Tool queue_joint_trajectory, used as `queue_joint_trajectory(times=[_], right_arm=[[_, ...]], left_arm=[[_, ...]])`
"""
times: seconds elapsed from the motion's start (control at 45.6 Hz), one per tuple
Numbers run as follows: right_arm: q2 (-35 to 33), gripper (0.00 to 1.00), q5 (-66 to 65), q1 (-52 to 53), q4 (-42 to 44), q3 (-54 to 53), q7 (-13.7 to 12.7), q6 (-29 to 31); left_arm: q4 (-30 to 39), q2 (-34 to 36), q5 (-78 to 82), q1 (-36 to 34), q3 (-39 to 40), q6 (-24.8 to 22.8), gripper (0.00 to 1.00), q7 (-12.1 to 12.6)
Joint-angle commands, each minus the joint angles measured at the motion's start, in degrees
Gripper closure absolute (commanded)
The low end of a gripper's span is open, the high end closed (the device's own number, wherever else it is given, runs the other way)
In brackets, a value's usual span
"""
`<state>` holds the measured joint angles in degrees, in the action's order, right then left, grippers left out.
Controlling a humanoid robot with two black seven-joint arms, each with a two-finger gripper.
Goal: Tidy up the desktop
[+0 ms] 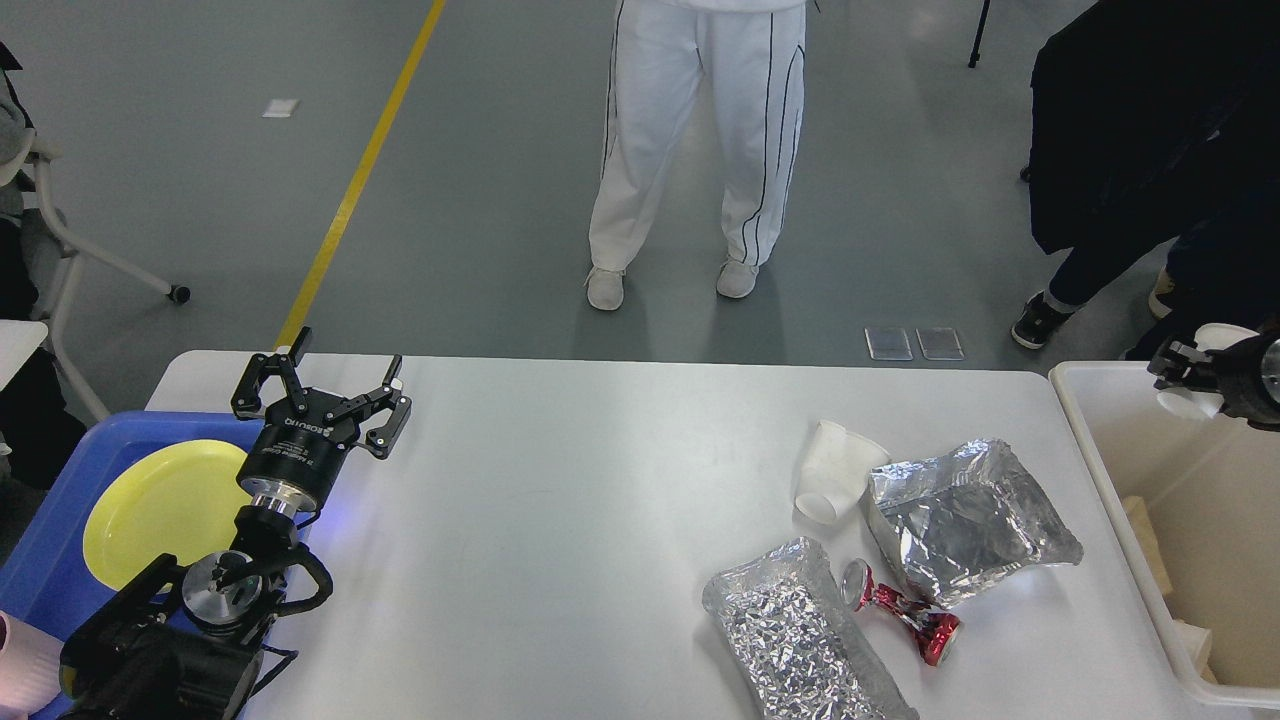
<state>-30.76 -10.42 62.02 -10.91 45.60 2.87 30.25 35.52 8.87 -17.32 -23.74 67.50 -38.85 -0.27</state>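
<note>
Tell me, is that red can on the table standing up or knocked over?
Knocked over. The red can lies on its side on the desktop, crushed in the middle, between two foil bags.

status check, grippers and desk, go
Left gripper open, idle by the blue tray. Right gripper shut on a white cup over the beige tub. Desktop holds a cup, two foil bags, a crushed can. Nothing blocking.

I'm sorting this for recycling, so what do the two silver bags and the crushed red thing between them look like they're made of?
Both silver bags look like metallised foil film: mirror-bright and full of sharp crinkles. The red thing looks like a thin metal drink can, probably aluminium: glossy red wall pinched at the waist, with silver ends.
</note>
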Motion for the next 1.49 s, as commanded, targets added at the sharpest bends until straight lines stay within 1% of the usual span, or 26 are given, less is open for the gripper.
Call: queue_joint_trajectory(times=[0.0,0.088,0.175,0.241,0.394,0.416,0.438,0.46,0.482,1.293,1.468], right_arm=[[4.47,1.00,1.28,-8.92,9.41,-3.32,-0.24,-5.19],[5.97,1.00,3.21,-12.09,10.38,-3.15,-0.76,-10.99],[6.94,1.00,4.27,-13.85,10.56,-3.06,-1.55,-14.69],[7.03,1.00,4.27,-14.91,10.56,-3.32,-1.56,-15.92],[6.94,1.00,4.27,-15.61,10.65,-3.32,-1.64,-16.02],[6.85,0.98,4.27,-15.62,10.56,-3.32,-1.64,-16.02],[6.76,0.66,4.36,-15.62,10.56,-3.32,-1.64,-15.67],[6.76,0.10,4.36,-15.62,10.65,-3.24,-1.64,-15.66],[6.68,0.00,4.36,-15.62,10.56,-3.15,-1.73,-15.49],[7.03,0.00,4.71,-15.53,10.65,-3.67,-1.73,-15.93],[9.49,0.00,9.10,-11.05,10.56,-3.94,-1.64,-14.26]], left_arm=[[-0.01,0.00,0.00,0.01,0.00,0.00,0.04,0.01],[-0.01,0.00,0.00,0.01,0.00,0.00,0.04,0.01],[-0.01,0.00,0.00,0.01,-0.08,0.00,0.04,0.01],[-0.01,0.00,0.00,0.01,-0.09,0.00,0.04,0.01],[-0.01,0.00,0.00,0.01,0.00,0.00,0.04,0.01],[-0.01,0.00,0.00,0.01,0.00,0.00,0.04,0.01],[-0.01,0.00,0.00,0.01,-0.08,0.00,0.04,0.01],[-0.01,0.00,0.00,0.01,-0.09,0.00,0.04,0.01],[-0.01,0.00,0.00,0.01,-0.09,0.00,0.04,0.01],[-0.01,0.00,0.00,0.01,0.00,0.00,0.04,0.01],[-0.01,0.00,0.00,0.01,-0.09,0.00,0.04,0.01]])
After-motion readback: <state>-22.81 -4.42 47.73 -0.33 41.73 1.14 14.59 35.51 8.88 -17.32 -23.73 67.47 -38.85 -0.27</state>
